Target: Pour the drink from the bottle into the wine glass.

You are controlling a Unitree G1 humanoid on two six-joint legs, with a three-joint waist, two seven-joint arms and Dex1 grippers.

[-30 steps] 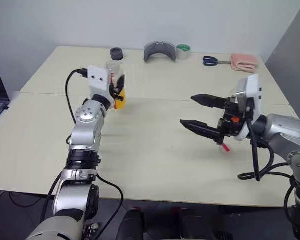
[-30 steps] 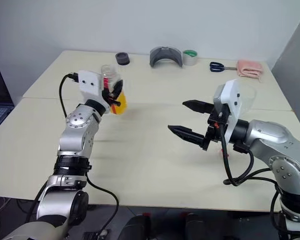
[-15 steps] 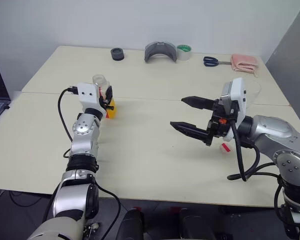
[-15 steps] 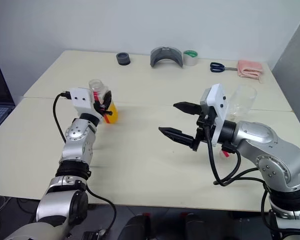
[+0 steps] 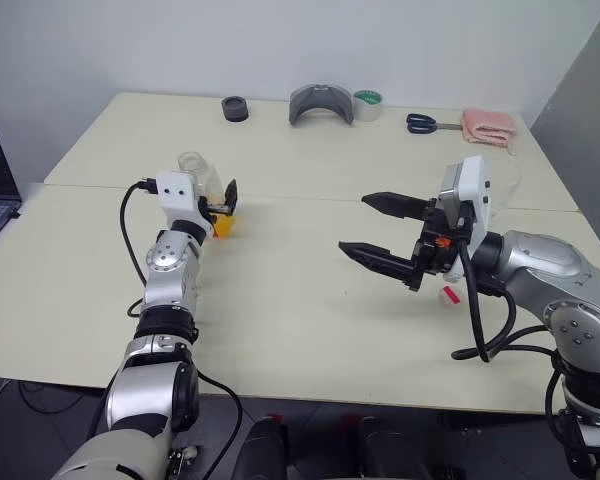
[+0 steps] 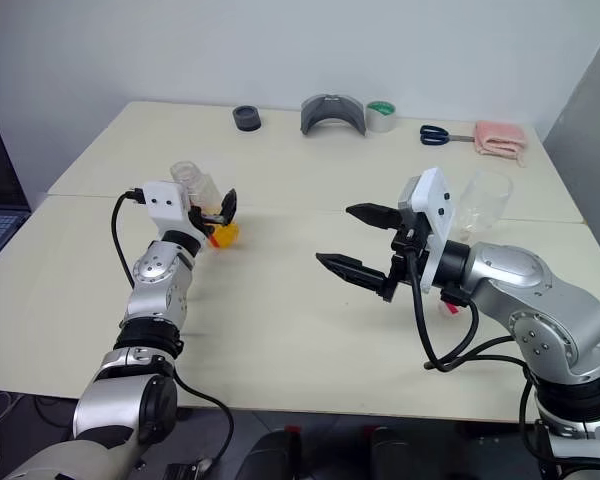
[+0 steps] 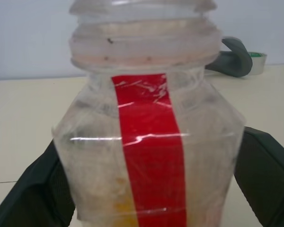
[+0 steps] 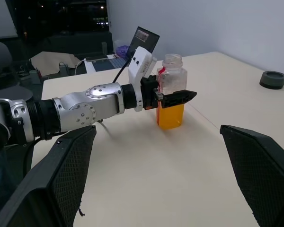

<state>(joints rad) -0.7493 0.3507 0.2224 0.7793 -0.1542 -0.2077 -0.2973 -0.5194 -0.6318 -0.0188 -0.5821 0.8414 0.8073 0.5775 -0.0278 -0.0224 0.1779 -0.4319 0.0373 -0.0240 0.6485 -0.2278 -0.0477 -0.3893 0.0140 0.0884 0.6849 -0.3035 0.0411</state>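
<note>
**Fingers spread on both grippers; bottle standing on the table, glass contents unread**

The two black fingers (image 5: 229, 190) of your left gripper (image 6: 218, 208) stand apart on either side of the small clear squarish plastic bottle with a red label strip (image 8: 171, 90) and do not pinch it. The bottle stands upright on its own base on the pale beige table (image 5: 280, 330), toward the left edge and just in front of the seam that crosses the top. Its mouth is open with no cap on it. The translucent orange-yellow drink (image 8: 170, 116) fills only the lower part of its body.

The fingers (image 5: 395, 203) of your right gripper (image 5: 354, 222) are also spread wide. They hold nothing and hover over the middle of the table, pointing toward the bottle.

The clear stemmed wine glass (image 6: 485, 195) is toward the right edge, well apart from the bottle and partly hidden behind your right wrist. A small red strip on the glass's foot shows below that arm.

**Progress, as a judgement:** the bottle is uncapped and partly empty. You cannot tell from here whether any drink is in the glass. If it is, only withdrawing the left arm remains. If not, the grasp, carry and pour are all still to do.
</note>
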